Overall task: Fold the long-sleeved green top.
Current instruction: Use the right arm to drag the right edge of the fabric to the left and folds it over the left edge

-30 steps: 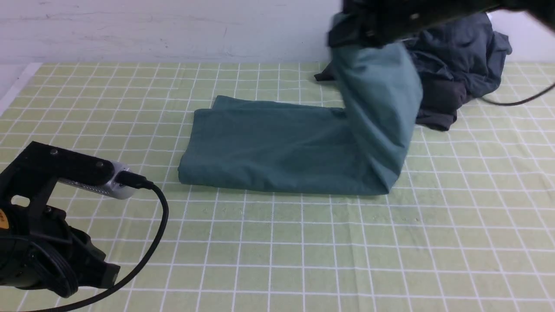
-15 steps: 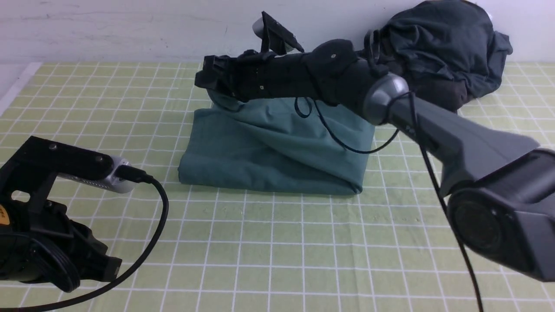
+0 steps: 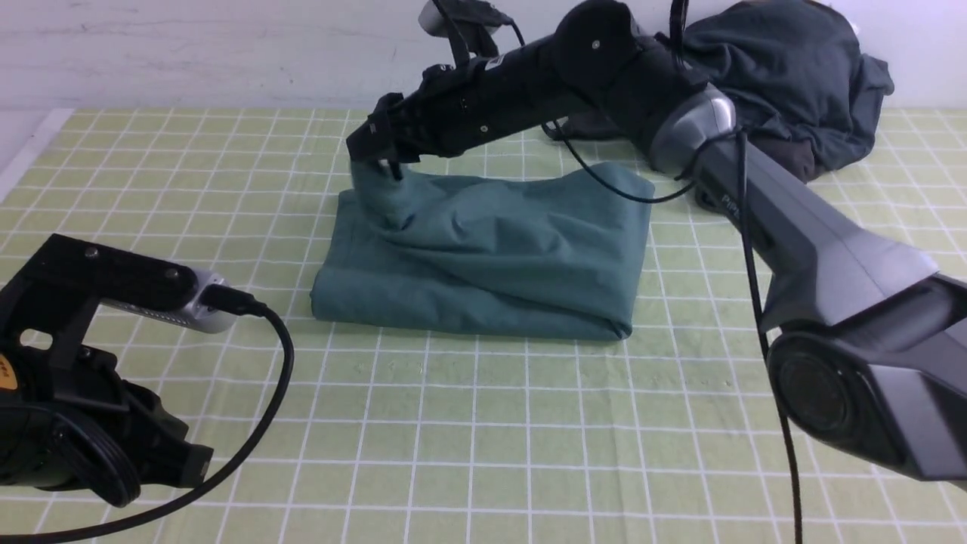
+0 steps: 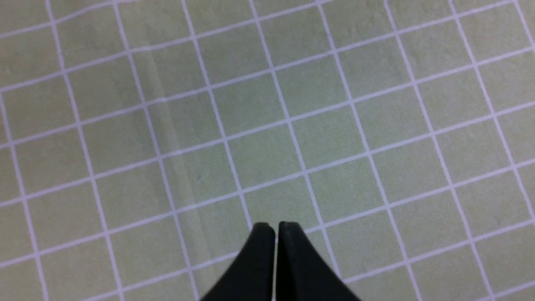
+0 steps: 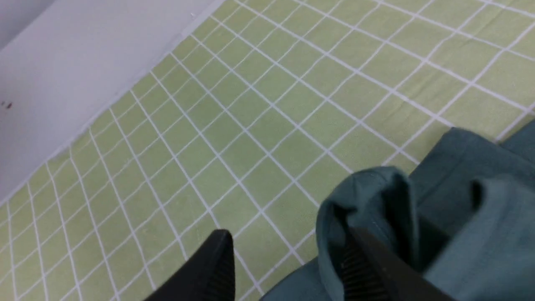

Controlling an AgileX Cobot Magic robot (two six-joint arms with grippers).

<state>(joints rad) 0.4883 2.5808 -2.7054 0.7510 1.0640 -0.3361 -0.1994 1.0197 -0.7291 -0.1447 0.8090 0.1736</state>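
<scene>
The green long-sleeved top (image 3: 491, 257) lies in the middle of the checked cloth, doubled over into a thick rumpled rectangle. My right gripper (image 3: 380, 156) hovers just above its far left corner, and a peak of fabric (image 3: 381, 193) still rises up to it. In the right wrist view the right gripper (image 5: 288, 240) is open, with a fold of the top (image 5: 368, 188) draped over one finger (image 5: 363, 267) while the other finger stands clear over the cloth. My left gripper (image 4: 275, 226) is shut and empty, well above bare cloth at the near left.
A heap of dark grey and slate garments (image 3: 786, 83) sits at the back right against the white wall. My left arm (image 3: 75, 423) and its cable (image 3: 279, 378) take up the near left corner. The right arm (image 3: 755, 196) reaches across the right side.
The right arm carried the lifted right half of the top leftwards over the left half and lowered it there. Its jaws went from shut to open. The left arm stayed put.
</scene>
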